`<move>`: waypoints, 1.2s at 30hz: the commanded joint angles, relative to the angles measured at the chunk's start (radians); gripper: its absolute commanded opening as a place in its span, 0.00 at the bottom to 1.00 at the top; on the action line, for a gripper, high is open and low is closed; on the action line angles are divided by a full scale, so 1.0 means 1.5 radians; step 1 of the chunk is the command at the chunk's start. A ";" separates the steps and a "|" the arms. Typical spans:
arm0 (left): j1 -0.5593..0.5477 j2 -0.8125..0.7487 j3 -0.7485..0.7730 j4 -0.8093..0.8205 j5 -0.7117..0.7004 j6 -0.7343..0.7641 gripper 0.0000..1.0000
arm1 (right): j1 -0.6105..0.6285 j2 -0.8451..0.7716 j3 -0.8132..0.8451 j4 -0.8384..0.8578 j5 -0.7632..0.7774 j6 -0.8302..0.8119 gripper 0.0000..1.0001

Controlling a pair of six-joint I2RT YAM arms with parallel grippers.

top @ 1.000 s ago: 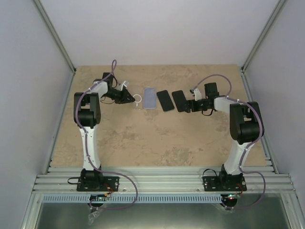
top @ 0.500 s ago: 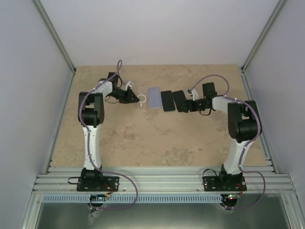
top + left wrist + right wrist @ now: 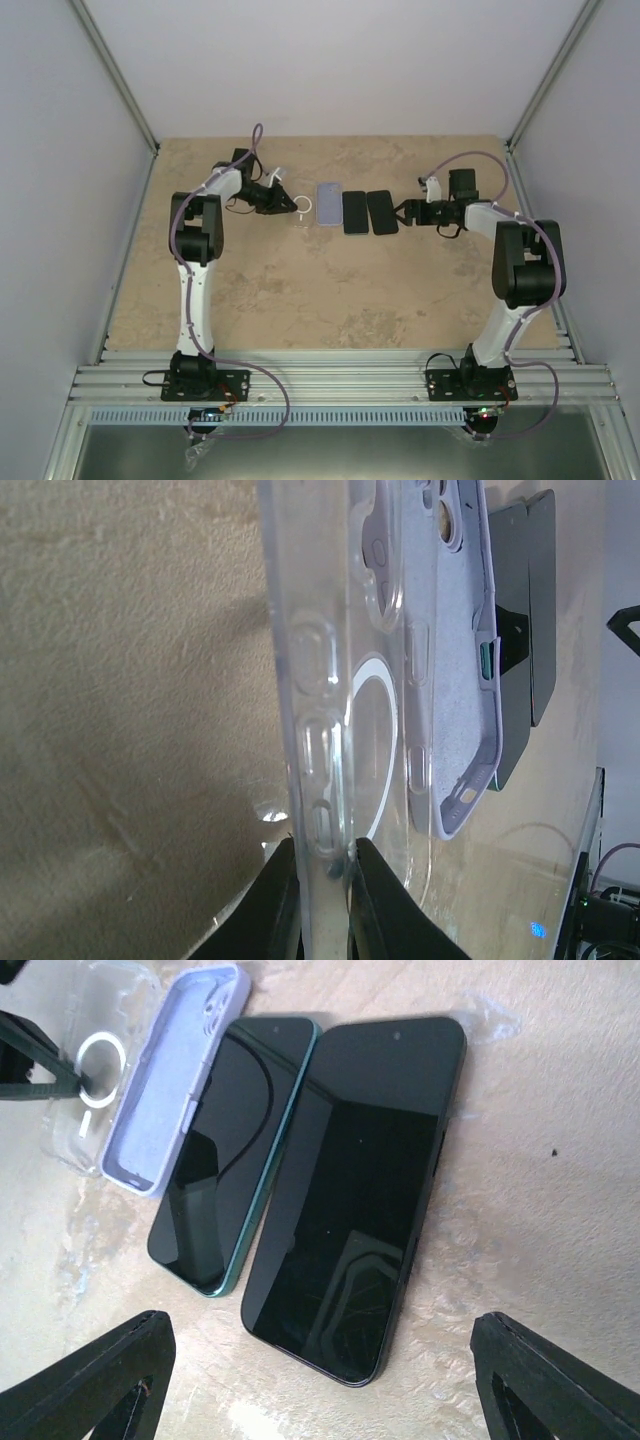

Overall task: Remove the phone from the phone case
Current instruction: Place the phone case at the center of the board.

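Observation:
A clear phone case [image 3: 300,208] with a white ring lies at the left of a row on the table. My left gripper [image 3: 277,200] is shut on its edge, seen close in the left wrist view [image 3: 325,880], where the clear case [image 3: 330,680] stands between the fingers. An empty lilac case [image 3: 329,204] [image 3: 175,1080], a green-edged black phone [image 3: 354,212] [image 3: 225,1160] and a second black phone [image 3: 381,212] [image 3: 360,1190] lie flat, side by side. My right gripper [image 3: 405,212] [image 3: 320,1340] is open, just right of the second phone, touching nothing.
The tan table [image 3: 330,290] is fenced by grey walls on the left, right and back. The aluminium rail [image 3: 340,380] with both arm bases runs along the near edge.
My right gripper has drawn back to the right, leaving the second phone lying flat next to the first. My left gripper has shifted right with the clear case, closing the row up.

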 commanded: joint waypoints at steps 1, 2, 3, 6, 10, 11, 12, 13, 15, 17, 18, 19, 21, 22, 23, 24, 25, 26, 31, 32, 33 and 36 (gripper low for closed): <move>-0.011 0.022 0.011 0.019 -0.017 -0.009 0.04 | 0.009 0.039 -0.001 0.005 0.005 0.014 0.83; -0.012 0.020 0.008 0.024 -0.017 -0.010 0.04 | 0.010 0.046 0.001 0.005 0.001 0.015 0.83; -0.011 0.018 0.002 0.031 -0.020 -0.029 0.04 | 0.012 0.052 0.001 0.004 -0.004 0.017 0.83; -0.005 0.015 -0.010 0.047 -0.020 -0.059 0.03 | 0.016 0.061 0.001 0.005 -0.011 0.019 0.83; 0.005 0.007 -0.027 0.071 -0.021 -0.092 0.03 | 0.017 0.064 -0.001 0.008 -0.014 0.022 0.83; 0.006 0.005 -0.029 0.074 -0.026 -0.092 0.03 | 0.017 0.065 -0.002 0.010 -0.016 0.022 0.83; 0.005 0.003 -0.031 0.074 -0.029 -0.092 0.03 | 0.018 0.067 -0.002 0.010 -0.018 0.022 0.83; 0.005 0.002 -0.031 0.073 -0.031 -0.091 0.05 | 0.018 0.068 -0.002 0.011 -0.020 0.023 0.83; 0.003 0.002 -0.030 0.072 -0.035 -0.090 0.08 | 0.022 0.074 0.000 0.013 -0.027 0.023 0.83; 0.002 0.000 -0.030 0.066 -0.040 -0.083 0.17 | 0.027 0.077 0.004 0.012 -0.036 0.023 0.83; 0.000 -0.003 -0.031 0.063 -0.045 -0.078 0.24 | 0.030 0.078 0.005 0.010 -0.042 0.024 0.83; 0.000 -0.008 -0.032 0.061 -0.050 -0.073 0.30 | 0.031 0.077 0.007 0.010 -0.048 0.024 0.83; 0.001 -0.023 -0.044 0.065 -0.070 -0.072 0.39 | 0.031 0.069 0.008 0.009 -0.052 0.023 0.83; 0.002 -0.035 -0.052 0.070 -0.078 -0.073 0.44 | 0.030 0.063 0.008 0.008 -0.051 0.022 0.83; 0.003 -0.046 -0.062 0.075 -0.088 -0.075 0.49 | 0.028 0.056 0.008 0.008 -0.051 0.021 0.83; 0.005 -0.060 -0.071 0.081 -0.098 -0.077 0.54 | 0.027 0.048 0.008 0.008 -0.050 0.021 0.83; 0.006 -0.074 -0.078 0.084 -0.109 -0.077 0.61 | 0.024 0.037 0.007 0.007 -0.048 0.018 0.84; 0.007 -0.087 -0.086 0.086 -0.123 -0.077 0.69 | 0.022 0.026 0.007 0.005 -0.044 0.015 0.83; 0.007 -0.171 -0.120 0.093 -0.217 -0.058 0.99 | 0.016 -0.038 0.006 -0.006 -0.020 -0.009 0.86; 0.007 -0.186 -0.122 0.088 -0.233 -0.049 0.99 | 0.013 -0.054 0.006 -0.010 -0.017 -0.015 0.87; 0.007 -0.201 -0.125 0.083 -0.249 -0.042 0.99 | 0.011 -0.068 0.007 -0.012 -0.013 -0.021 0.87; 0.008 -0.251 -0.131 0.068 -0.277 -0.019 0.99 | 0.005 -0.105 0.014 -0.022 -0.004 -0.036 0.91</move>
